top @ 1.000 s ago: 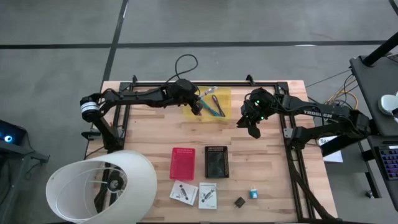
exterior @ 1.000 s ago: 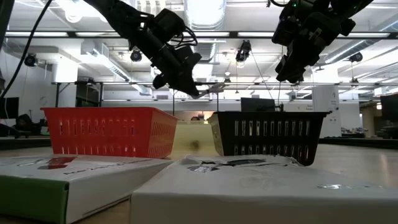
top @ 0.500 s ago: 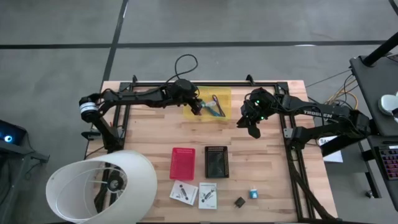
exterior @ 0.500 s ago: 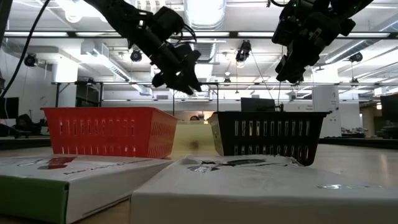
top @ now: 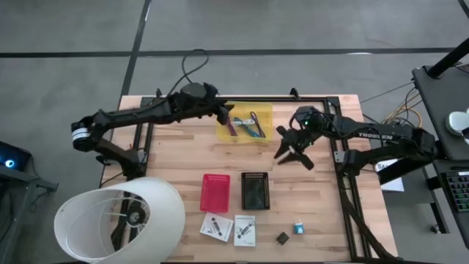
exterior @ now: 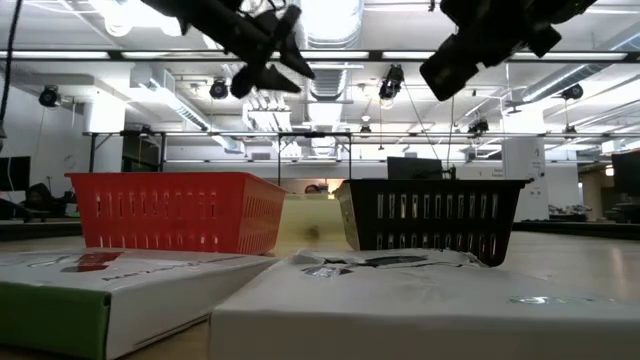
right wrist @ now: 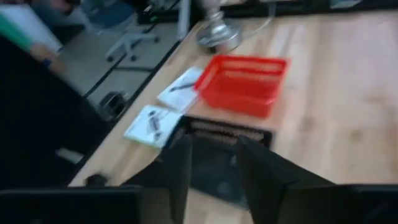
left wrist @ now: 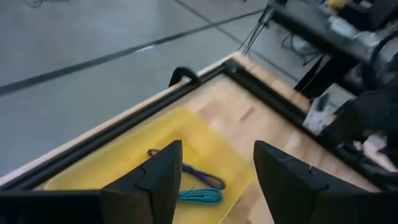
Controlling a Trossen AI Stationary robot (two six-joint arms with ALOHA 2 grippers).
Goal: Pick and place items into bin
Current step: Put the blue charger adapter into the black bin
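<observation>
- The left pincer [top: 227, 117] hangs at the near-left edge of the flat yellow tray [top: 265, 136] at the back of the pale wooden worktop [top: 172, 158]; its fingers stand well apart with nothing between them, as the left wrist view shows.
- In that tray lie a bundled purple cord [left wrist: 198, 175] and a bundled teal cord [left wrist: 200, 196], close together.
- The right pincer [top: 287, 149] hovers just right of the tray, its fingers partly open and empty.
- A red slotted basket [top: 215, 193] and a black slotted basket [top: 255, 191] sit side by side nearer the front.
- Two white printed cards [top: 230, 228] lie in front of the baskets.
- To their right rest a tiny black cube [top: 283, 237] and a tiny blue cube [top: 299, 229].
</observation>
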